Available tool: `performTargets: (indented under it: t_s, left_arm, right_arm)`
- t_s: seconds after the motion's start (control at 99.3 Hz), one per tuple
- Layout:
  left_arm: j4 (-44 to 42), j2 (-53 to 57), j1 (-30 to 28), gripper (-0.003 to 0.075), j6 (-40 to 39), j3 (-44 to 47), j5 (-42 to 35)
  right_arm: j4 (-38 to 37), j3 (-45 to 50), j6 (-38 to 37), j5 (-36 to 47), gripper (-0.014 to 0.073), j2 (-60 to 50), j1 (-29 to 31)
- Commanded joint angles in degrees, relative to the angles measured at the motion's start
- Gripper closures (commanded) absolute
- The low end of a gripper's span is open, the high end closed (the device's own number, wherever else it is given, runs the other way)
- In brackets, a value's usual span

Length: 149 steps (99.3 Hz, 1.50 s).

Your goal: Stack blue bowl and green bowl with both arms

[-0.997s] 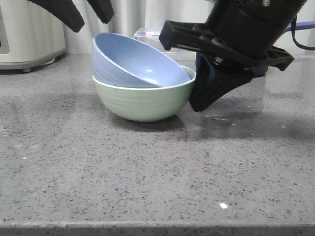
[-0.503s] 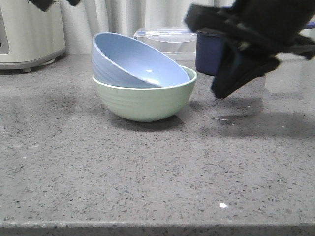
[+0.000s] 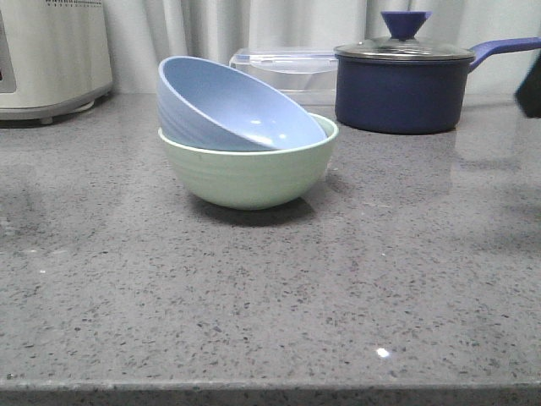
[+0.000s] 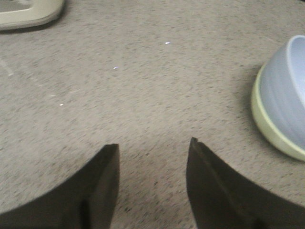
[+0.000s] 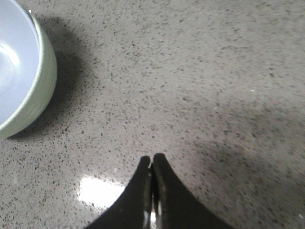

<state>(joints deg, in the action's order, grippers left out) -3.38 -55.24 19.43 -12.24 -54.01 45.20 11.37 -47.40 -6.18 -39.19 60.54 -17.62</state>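
The blue bowl sits tilted inside the green bowl on the grey counter, its high side to the left. Both show in the left wrist view, blue bowl above the green bowl's rim, and in the right wrist view, blue bowl inside the green bowl. My left gripper is open and empty over bare counter, away from the bowls. My right gripper is shut and empty above bare counter; only a dark sliver of it shows at the front view's right edge.
A dark navy lidded saucepan stands at the back right. A clear plastic container is behind the bowls. A cream appliance stands at the back left, its base also in the left wrist view.
My right arm has drawn away to the right, from beside the green bowl to nearly out of the front view. My left gripper has left the top of the front view. The bowls have not moved.
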Motion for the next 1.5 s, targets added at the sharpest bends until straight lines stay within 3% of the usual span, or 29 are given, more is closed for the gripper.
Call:
performTargets:
  t_s: [0.0, 0.191, 0.473, 0.967, 1.49]
  left_arm:
    - [-1.2, 4.9, -2.0, 0.0512, -0.6, 1.4, -4.5]
    - [-2.3, 14.2, -5.0, 0.0741, -0.6, 8.2, -5.4]
    - [-4.5, 26.8, -5.4, 0.0741, -0.6, 16.7, -10.7]
    - [-6.1, 43.3, -5.4, 0.0741, -0.6, 27.5, -12.5]
    - [-7.2, 45.1, -5.4, 0.0741, -0.6, 28.5, -13.2]
  right_arm:
    - [-0.3, 0.1, 0.5, 3.0, 0.0673, -4.4, 1.2]
    - [-2.2, 4.6, 0.5, 5.5, 0.0673, -12.7, 1.8]
    - [-2.6, 12.6, 0.6, 10.5, 0.0673, -24.0, 1.8]
    - [-2.7, 20.6, 1.3, 12.1, 0.0673, -35.9, 1.8]
    - [-2.7, 20.6, 1.3, 11.9, 0.0673, -35.9, 1.8]
